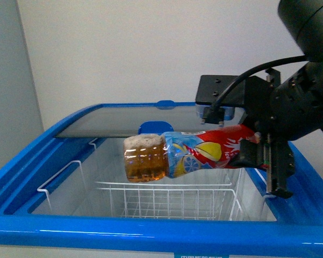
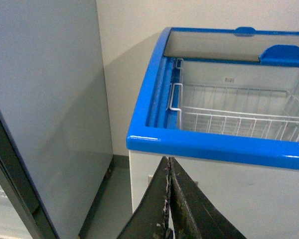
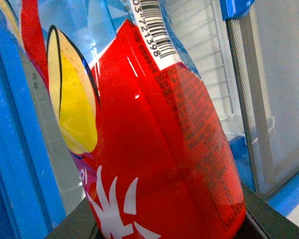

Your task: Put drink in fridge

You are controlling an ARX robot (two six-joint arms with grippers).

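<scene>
My right gripper (image 1: 253, 153) is shut on the drink bottle (image 1: 172, 156), a bottle of brown tea with a red, blue and yellow label. It holds the bottle sideways above the open fridge (image 1: 151, 236), a white chest cooler with a blue rim. The bottle's base points left, over a white wire basket (image 1: 167, 199). The label fills the right wrist view (image 3: 154, 149). My left gripper (image 2: 168, 199) is shut and empty, low in front of the fridge's white front wall (image 2: 239, 199), outside the front view.
The glass lid (image 1: 134, 121) with its blue handle (image 1: 155, 128) is slid to the back, leaving the front half open. The wire basket's handle hangs at the left. A tall grey cabinet (image 2: 45, 114) stands left of the fridge, with floor between.
</scene>
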